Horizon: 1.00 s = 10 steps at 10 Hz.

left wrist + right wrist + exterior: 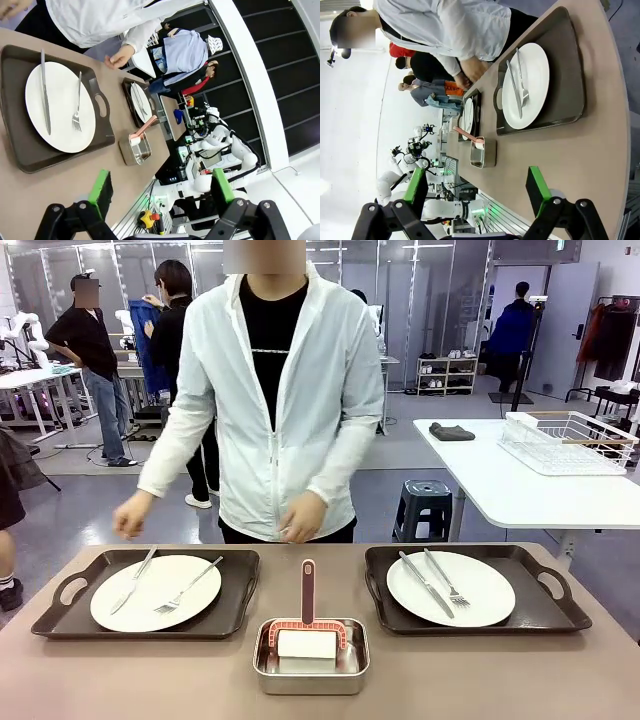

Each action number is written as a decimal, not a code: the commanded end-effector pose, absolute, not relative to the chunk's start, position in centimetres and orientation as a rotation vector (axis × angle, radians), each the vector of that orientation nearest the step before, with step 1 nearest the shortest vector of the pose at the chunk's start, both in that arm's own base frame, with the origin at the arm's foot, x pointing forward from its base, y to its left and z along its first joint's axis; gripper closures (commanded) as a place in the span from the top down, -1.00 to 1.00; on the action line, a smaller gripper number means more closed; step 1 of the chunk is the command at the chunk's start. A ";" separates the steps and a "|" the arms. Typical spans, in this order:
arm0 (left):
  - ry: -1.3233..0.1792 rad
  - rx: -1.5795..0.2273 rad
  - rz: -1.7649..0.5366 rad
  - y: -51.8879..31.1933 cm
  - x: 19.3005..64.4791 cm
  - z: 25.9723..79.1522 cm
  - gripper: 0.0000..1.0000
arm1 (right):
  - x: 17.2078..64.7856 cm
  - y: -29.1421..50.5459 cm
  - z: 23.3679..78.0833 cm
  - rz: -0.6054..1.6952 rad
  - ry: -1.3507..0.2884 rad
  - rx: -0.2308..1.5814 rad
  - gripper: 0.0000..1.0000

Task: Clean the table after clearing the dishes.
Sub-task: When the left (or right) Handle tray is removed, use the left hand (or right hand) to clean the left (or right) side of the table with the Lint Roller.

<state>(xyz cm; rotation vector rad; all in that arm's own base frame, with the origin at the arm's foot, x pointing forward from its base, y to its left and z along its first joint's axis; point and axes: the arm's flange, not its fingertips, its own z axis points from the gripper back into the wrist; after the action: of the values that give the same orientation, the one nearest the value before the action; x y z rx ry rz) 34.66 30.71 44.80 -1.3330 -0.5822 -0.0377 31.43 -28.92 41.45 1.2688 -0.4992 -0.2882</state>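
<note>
Closest in, the left gripper (161, 192) and the right gripper (477, 192) both hang over the robot's side of the bench (120, 680). Their jaws are spread wide with nothing between the green pads, so neither one has started on anything.

Just ahead, dead centre near the robot's edge, sits a small steel pan (311, 655) with a white sponge block (306, 643) and a pink-handled brush (307, 592) in it. My guess is that's the cleaning kit, parked in the middle so either arm can get at it. The brush handle runs straight across the bench, pointing away from the robot toward the person. It sticks out past the pan's far rim, which looks like an easy spot to pinch.

Behind the pan, one on each side, are the dishes. There's a left plate (156, 598) on a left tray (60, 618) and a right plate (490, 590) on a right tray (545, 615), each plate with a knife and fork on top. Both trays lie long side along the bench, cut-out handles at the short ends (handy for lifting the whole lot in one go, I'd say). The cutlery lies slanted, tines toward the robot's side as far as I can tell. Nothing's cleared yet, so wiping has to wait.

Farthest back, the person stands at the far edge, one hand (132, 515) hovering behind the left tray and the other hand (303, 518) near the middle; can't tell if either holds anything
</note>
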 end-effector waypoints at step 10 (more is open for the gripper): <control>-0.577 -1.325 -0.044 30.8 34.4 44.8 1.00 | 31.3 -28.9 41.6 -0.286 -0.497 1.271 1.00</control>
<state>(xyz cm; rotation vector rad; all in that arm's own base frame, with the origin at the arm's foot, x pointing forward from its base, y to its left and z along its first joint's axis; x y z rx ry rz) 34.66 30.71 44.80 -1.3330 -0.5822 -0.0377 31.45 -28.92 41.38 1.2693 -0.4976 -0.2894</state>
